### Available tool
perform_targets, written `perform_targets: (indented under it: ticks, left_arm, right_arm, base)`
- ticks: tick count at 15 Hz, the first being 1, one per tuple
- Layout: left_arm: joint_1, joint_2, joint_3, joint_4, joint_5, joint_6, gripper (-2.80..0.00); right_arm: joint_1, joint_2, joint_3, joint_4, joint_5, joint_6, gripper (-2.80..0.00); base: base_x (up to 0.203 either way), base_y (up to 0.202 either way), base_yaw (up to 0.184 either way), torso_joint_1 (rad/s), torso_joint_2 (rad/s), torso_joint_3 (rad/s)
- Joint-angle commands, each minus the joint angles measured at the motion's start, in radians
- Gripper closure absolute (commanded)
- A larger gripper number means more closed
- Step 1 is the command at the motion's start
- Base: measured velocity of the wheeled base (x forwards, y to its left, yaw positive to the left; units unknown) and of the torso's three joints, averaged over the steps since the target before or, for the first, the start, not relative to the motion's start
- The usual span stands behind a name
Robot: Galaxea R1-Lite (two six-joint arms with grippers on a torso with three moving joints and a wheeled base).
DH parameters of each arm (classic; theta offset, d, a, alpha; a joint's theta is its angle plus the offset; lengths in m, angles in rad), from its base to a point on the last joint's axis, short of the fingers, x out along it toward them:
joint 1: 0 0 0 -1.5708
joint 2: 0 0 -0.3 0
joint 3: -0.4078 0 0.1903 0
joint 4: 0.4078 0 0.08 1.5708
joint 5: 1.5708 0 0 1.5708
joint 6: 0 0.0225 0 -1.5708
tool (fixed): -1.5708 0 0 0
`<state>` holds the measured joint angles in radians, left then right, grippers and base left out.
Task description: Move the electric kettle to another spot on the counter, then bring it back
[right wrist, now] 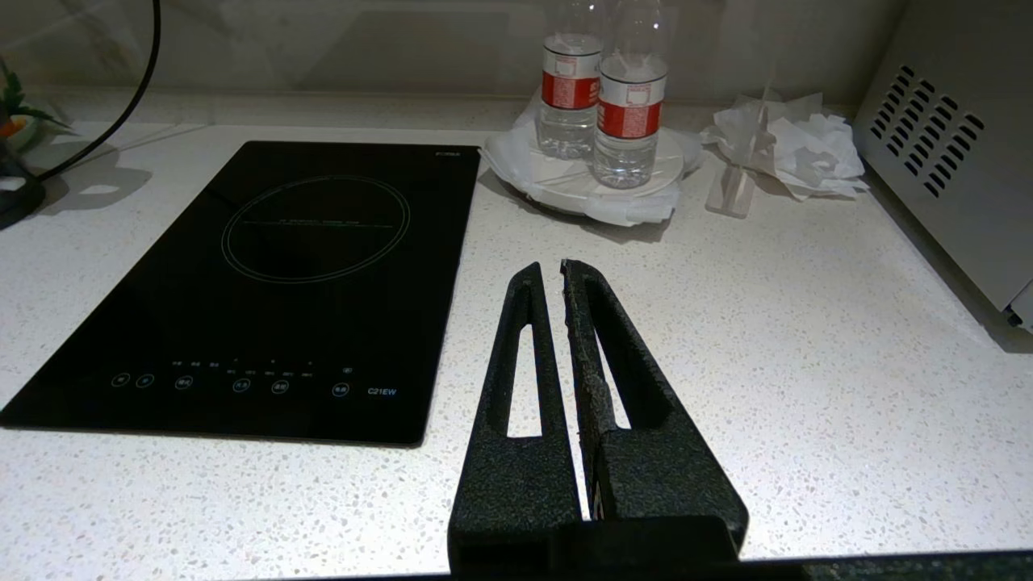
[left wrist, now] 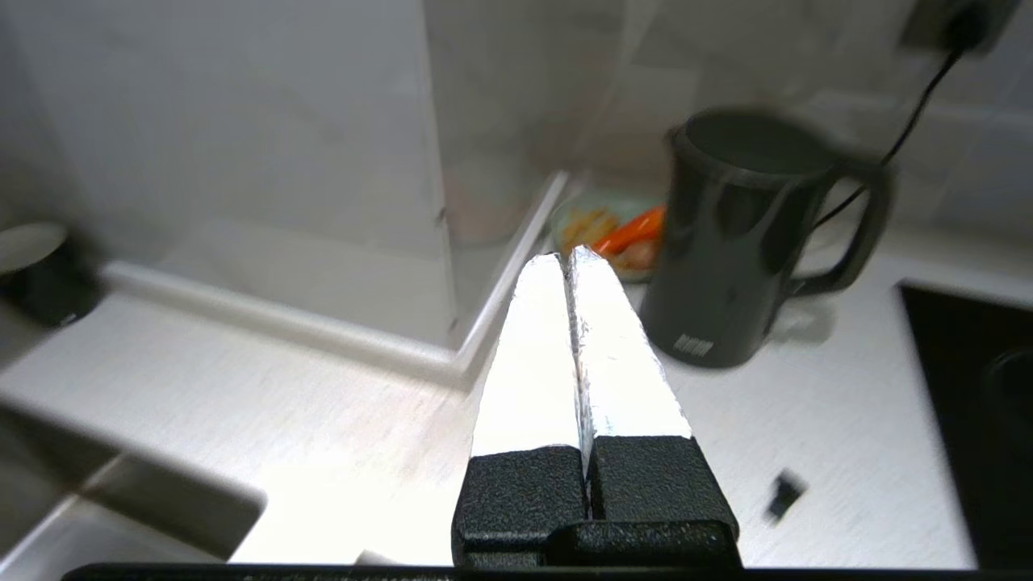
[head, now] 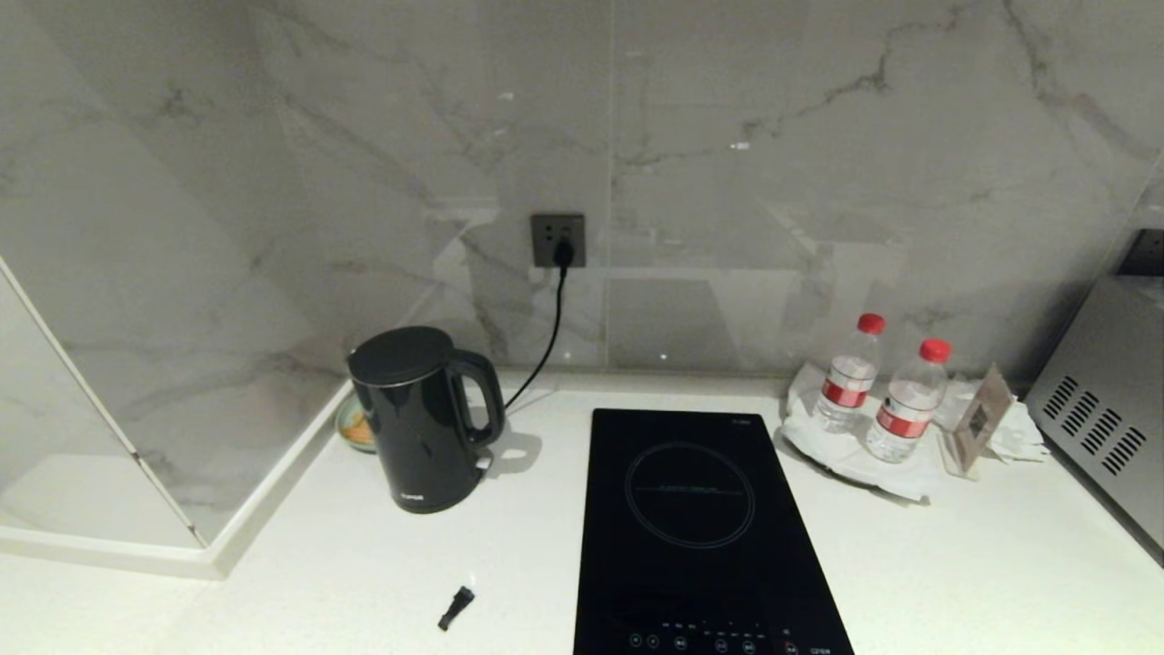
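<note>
the table [head: 955,564] is crowded: a black hob [head: 700,537] is set just right of the kettle [head: 420,420], a small dish of food [head: 353,426] is tucked behind it in the corner, and a power cord [head: 543,346] runs from the wall socket [head: 557,240] down behind the handle. if the kettle is carried far from its spot, the cord could perhaps be snagged or pulled taut, though it cannot be told whether it is attached to the kettle or to a base beneath. the dish could be knocked if the kettle is nudged backward. a small black piece [head: 456,608] lies on the table in front and could be swept aside.

the left end effector [left wrist: 567,260] is seen pressed fully closed, with nothing held; it would have to be widened before the handle could be taken. the kettle stands upright ahead of it and off to one side, apart from it, handle turned toward the hob. the right end effector [right wrist: 549,270] is held near-closed and empty over bare table beside the hob, well apart from the kettle.
</note>
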<state>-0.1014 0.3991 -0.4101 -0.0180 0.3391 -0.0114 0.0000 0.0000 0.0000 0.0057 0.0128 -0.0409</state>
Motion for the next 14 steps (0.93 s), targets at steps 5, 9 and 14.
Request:
perform_targets:
  ticks: [5, 9, 14]
  left_arm:
    - [0.096, -0.399, 0.329, 0.087, -0.236, 0.174, 0.00]
    - [0.098, -0.397, 0.389, 0.076, -0.379, 0.100, 0.00]
    - [0.100, -0.398, 0.387, 0.067, -0.374, 0.093, 0.00]
  right_arm:
    - [0.000, 0.000, 0.000, 0.000, -0.002, 0.003, 0.00]
    - [0.000, 0.000, 0.000, -0.001, 0.001, 0.000, 0.00]
    - [0.000, 0.000, 0.000, -0.001, 0.003, -0.001, 0.00]
  base:
    - [0.000, 0.000, 0.000, 0.000, 0.00, 0.000]
    - [0.000, 0.000, 0.000, 0.000, 0.00, 0.000]
    - [0.000, 0.000, 0.000, 0.000, 0.00, 0.000]
